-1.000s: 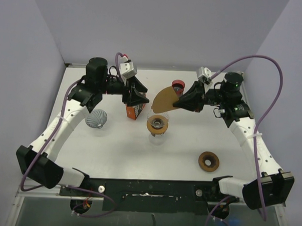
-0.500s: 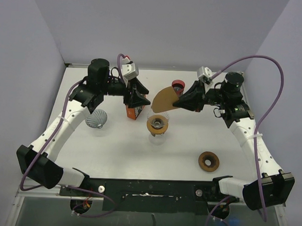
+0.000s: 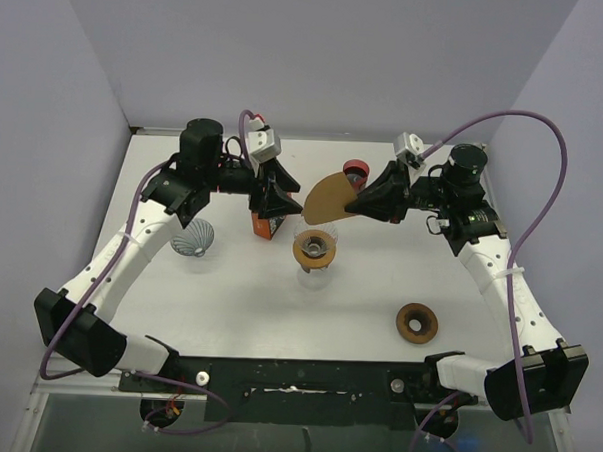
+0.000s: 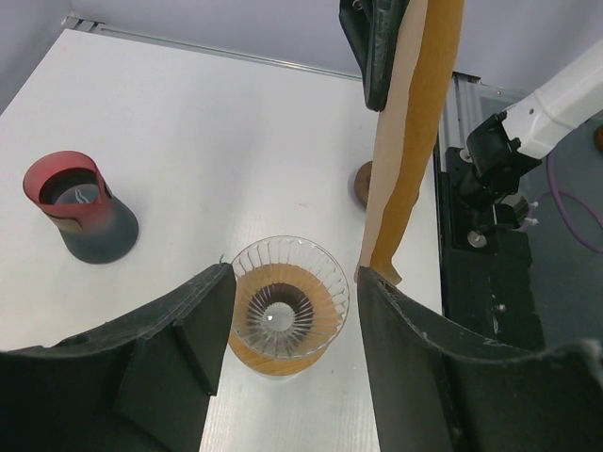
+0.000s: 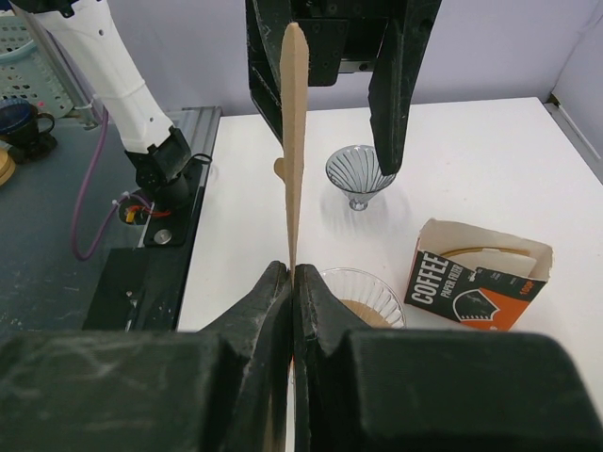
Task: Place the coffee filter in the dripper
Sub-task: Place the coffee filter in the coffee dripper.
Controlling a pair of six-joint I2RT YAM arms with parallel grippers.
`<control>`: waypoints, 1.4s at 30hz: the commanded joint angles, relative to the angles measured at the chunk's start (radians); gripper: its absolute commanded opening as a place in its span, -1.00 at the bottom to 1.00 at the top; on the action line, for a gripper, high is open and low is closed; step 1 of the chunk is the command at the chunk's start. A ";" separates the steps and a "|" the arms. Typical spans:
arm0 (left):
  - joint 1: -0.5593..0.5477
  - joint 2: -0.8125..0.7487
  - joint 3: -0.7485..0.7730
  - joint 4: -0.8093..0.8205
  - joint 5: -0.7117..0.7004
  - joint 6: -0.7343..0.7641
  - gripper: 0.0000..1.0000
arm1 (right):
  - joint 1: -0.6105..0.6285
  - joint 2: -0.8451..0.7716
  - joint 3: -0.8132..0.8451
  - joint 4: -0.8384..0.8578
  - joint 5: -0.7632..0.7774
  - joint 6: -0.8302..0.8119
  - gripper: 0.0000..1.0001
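Note:
A flat brown coffee filter [image 3: 328,199] hangs in the air above and just behind the glass dripper with a wooden collar [image 3: 313,250]. My right gripper [image 3: 362,205] is shut on the filter's right edge. In the right wrist view the filter [image 5: 294,141] stands edge-on in my shut gripper [image 5: 294,275], with the dripper [image 5: 363,297] below it. My left gripper [image 3: 274,197] is open and empty, left of the filter. In the left wrist view the dripper [image 4: 287,306] lies between the open jaws and the filter [image 4: 410,141] hangs at the right.
An orange coffee filter box [image 3: 267,224] stands under the left gripper. A second glass dripper [image 3: 192,238] sits at the left. A red cup [image 3: 356,170] is behind the filter. A wooden ring [image 3: 416,323] lies front right.
My left gripper has moved a little to the right, toward the filter. The right gripper and the filter have stayed in place.

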 commanded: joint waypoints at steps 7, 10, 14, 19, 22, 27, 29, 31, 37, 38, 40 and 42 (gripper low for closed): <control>-0.005 -0.001 0.059 -0.012 0.080 0.025 0.07 | -0.003 0.000 0.005 0.042 0.009 0.008 -1.00; -0.007 0.000 0.062 -0.014 0.092 0.022 0.07 | -0.002 -0.001 0.004 0.040 0.011 0.007 -1.00; -0.011 0.005 0.067 -0.013 0.093 0.019 0.07 | 0.000 0.002 0.004 0.039 0.014 0.007 -1.00; -0.019 0.018 0.078 -0.009 0.078 0.014 0.07 | 0.006 0.005 0.004 0.040 0.014 0.008 -1.00; -0.019 0.023 0.085 -0.005 0.065 0.011 0.06 | 0.007 0.005 0.004 0.041 0.013 0.007 -1.00; -0.022 0.033 0.092 0.023 0.061 -0.017 0.05 | 0.010 0.007 0.000 0.042 0.013 0.007 -1.00; -0.024 0.038 0.094 0.040 0.062 -0.035 0.05 | 0.011 0.007 -0.002 0.042 0.013 0.007 -1.00; -0.029 0.043 0.094 0.059 0.066 -0.059 0.02 | 0.012 0.007 -0.002 0.043 0.013 0.007 -1.00; -0.048 0.067 0.089 0.164 0.078 -0.175 -0.11 | 0.013 0.009 -0.006 0.052 0.015 0.012 -1.00; -0.050 0.070 0.086 0.186 0.085 -0.199 -0.13 | 0.013 0.009 -0.009 0.055 0.016 0.013 -1.00; -0.054 0.078 0.084 0.225 0.095 -0.241 -0.17 | 0.014 0.007 -0.016 0.062 0.018 0.017 -1.00; -0.056 0.083 0.082 0.262 0.098 -0.275 -0.24 | 0.013 0.006 -0.022 0.072 0.018 0.020 -1.00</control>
